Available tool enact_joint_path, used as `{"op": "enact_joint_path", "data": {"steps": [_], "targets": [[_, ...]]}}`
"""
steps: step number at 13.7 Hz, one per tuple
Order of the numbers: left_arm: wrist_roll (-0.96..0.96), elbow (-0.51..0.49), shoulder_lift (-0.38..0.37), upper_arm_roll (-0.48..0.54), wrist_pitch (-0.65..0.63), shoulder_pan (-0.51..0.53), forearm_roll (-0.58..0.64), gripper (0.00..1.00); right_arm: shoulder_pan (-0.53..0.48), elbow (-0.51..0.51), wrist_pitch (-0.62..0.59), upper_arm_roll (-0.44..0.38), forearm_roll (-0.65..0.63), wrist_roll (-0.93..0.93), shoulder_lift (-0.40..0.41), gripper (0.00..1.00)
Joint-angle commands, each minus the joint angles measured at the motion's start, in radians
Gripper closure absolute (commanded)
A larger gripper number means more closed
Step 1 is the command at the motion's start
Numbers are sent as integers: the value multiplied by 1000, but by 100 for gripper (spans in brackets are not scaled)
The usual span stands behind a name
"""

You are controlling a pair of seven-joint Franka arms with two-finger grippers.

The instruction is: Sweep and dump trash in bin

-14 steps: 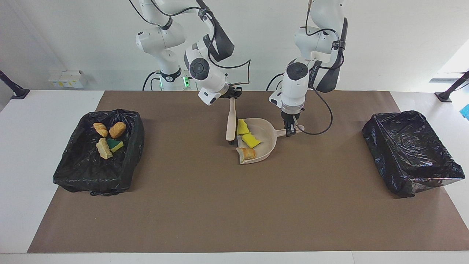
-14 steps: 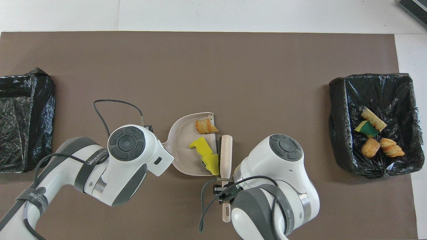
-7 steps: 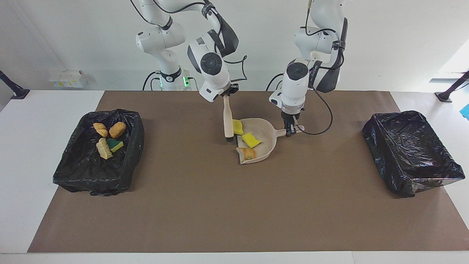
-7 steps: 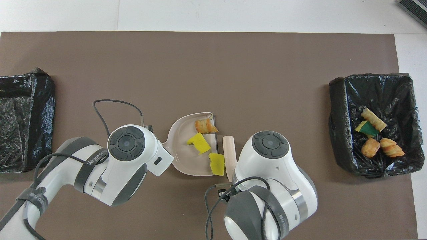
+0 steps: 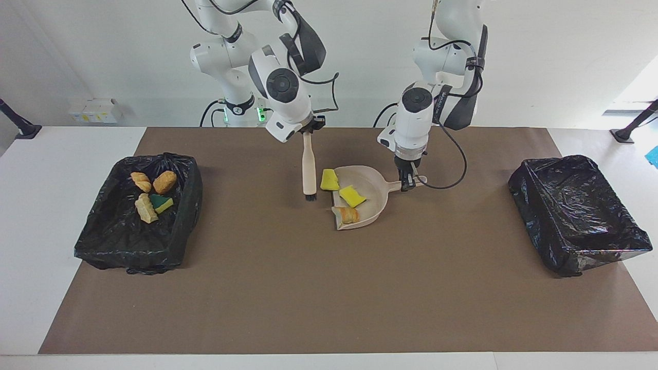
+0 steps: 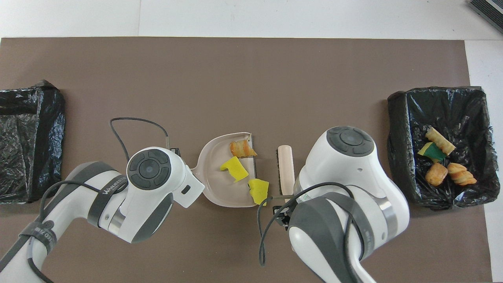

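Observation:
A beige dustpan point(image 5: 372, 192) point(image 6: 214, 165) lies mid-mat, and my left gripper point(image 5: 409, 181) is shut on its handle. In the pan are a yellow sponge chunk point(image 5: 352, 196) point(image 6: 235, 169) and a golden bread piece point(image 5: 349, 214) point(image 6: 241, 148). A second yellow chunk point(image 5: 329, 180) point(image 6: 258, 191) straddles the pan's open edge. My right gripper point(image 5: 308, 131) is shut on the handle of the beige brush point(image 5: 309, 167) point(image 6: 285, 167), which hangs bristles down beside the pan's mouth, toward the right arm's end. In the overhead view the wrists hide both grippers.
A black-lined bin point(image 5: 128, 254) point(image 6: 397, 129) at the right arm's end of the table holds several pieces of trash point(image 5: 151, 195) point(image 6: 440, 159). A second black-lined bin point(image 5: 570, 257) point(image 6: 27, 141) stands at the left arm's end, with nothing visible inside. A cable point(image 6: 133, 120) loops beside the dustpan.
My right gripper has carried the brush away from the pan's mouth toward the right arm's end. One yellow chunk slid out to the pan's open edge. The left gripper stayed still.

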Motion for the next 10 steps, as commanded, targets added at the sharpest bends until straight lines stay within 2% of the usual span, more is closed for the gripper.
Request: {"op": "enact_joint_path", "data": {"steps": [1, 3, 7, 10], "targets": [[6, -35, -7, 9, 28, -6, 9, 100, -25, -35, 37, 1, -15, -84, 4, 100], [4, -35, -7, 7, 30, 1, 9, 100, 21, -105, 114, 8, -100, -87, 7, 100], [32, -36, -2, 7, 59, 21, 5, 100, 122, -130, 235, 9, -93, -29, 70, 100], [40, -36, -2, 7, 60, 26, 4, 100, 153, -127, 323, 11, 21, 2, 102, 100]]}}
